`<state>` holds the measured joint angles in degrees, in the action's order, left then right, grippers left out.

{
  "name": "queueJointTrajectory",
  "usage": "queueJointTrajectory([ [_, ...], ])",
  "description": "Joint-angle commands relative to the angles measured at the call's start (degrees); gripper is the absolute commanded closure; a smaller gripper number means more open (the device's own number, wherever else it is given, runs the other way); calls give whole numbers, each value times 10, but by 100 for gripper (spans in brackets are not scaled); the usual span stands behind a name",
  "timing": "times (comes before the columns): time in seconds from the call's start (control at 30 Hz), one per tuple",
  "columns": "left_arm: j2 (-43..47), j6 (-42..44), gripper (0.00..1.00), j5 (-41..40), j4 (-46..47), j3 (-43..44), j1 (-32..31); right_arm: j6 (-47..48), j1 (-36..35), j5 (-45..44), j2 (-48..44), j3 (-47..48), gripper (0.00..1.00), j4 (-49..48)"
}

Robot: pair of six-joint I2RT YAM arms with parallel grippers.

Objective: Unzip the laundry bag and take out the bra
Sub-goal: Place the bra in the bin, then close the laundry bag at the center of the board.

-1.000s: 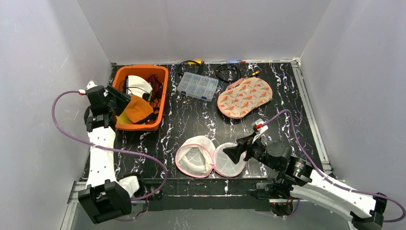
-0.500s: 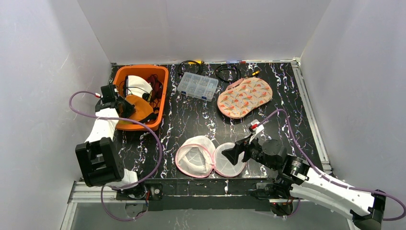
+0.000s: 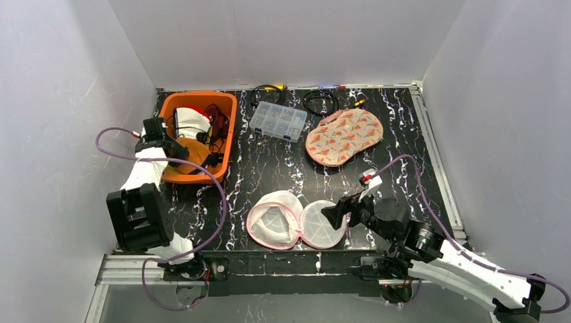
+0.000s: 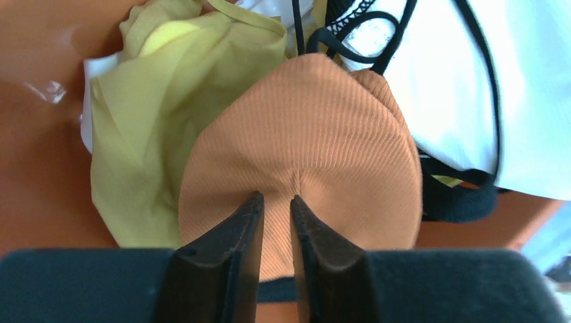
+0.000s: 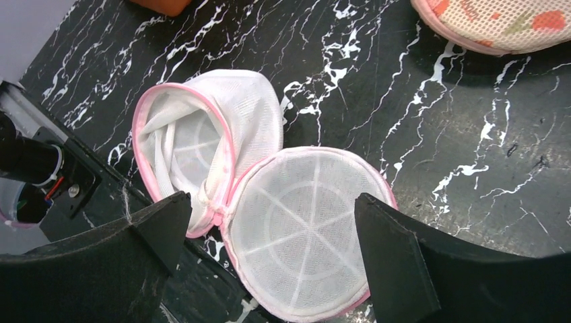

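Note:
The white mesh laundry bag with pink trim (image 3: 274, 219) lies unzipped near the table's front edge, its round lid (image 3: 322, 225) flipped open to the right. It also shows in the right wrist view (image 5: 202, 141), with nothing visible inside. My right gripper (image 3: 334, 217) is open and empty, hovering over the lid (image 5: 310, 229); its midpoint sits to the right of the zip hinge (image 5: 271, 202). My left gripper (image 3: 176, 149) is down in the orange bin (image 3: 225, 128). Its jaws (image 4: 277, 198) are slightly open over the orange ribbed bra cup (image 4: 303, 134).
The bin also holds a white garment with black trim (image 3: 192, 120) and yellow cloth (image 4: 135, 121). A clear compartment box (image 3: 278, 121), a patterned mesh pouch (image 3: 344, 136) and coiled cables (image 3: 320, 101) lie at the back of the black marbled table.
My left gripper has moved from above the bin's left rim down into the bin. My right gripper has drifted slightly right, still open over the bag's lid.

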<state>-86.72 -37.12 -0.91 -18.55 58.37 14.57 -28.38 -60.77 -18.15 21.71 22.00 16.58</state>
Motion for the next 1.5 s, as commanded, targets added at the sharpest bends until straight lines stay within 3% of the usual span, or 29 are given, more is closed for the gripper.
queueJointTrajectory([
  [0.0, 101, -18, 73, 30, -28, 23, 3, -9, -1, -32, -8, 35, 1, 5],
  [0.1, 194, -32, 48, 66, -49, 16, -6, -14, -1, -47, -7, 43, 1, 18],
  [0.17, 257, -27, 39, 75, -77, 11, -43, -23, -1, -72, -7, 46, 1, 28],
  [0.37, 398, 46, 29, 43, -174, -9, -254, -66, -1, -108, 23, 47, 1, 28],
  [0.57, 442, 50, 28, 31, -216, -112, -421, -112, -1, -126, 150, 57, 1, 39],
  [0.87, 438, -9, 29, 8, -210, -206, -540, -166, 5, -179, 184, 52, 2, 62],
  [1.13, 388, -71, 32, -55, -163, -272, -579, -253, 8, -201, 155, 25, 5, 131],
  [1.47, 440, -143, 39, -61, -51, -379, -581, -290, 9, -164, 160, -24, 17, 105],
])
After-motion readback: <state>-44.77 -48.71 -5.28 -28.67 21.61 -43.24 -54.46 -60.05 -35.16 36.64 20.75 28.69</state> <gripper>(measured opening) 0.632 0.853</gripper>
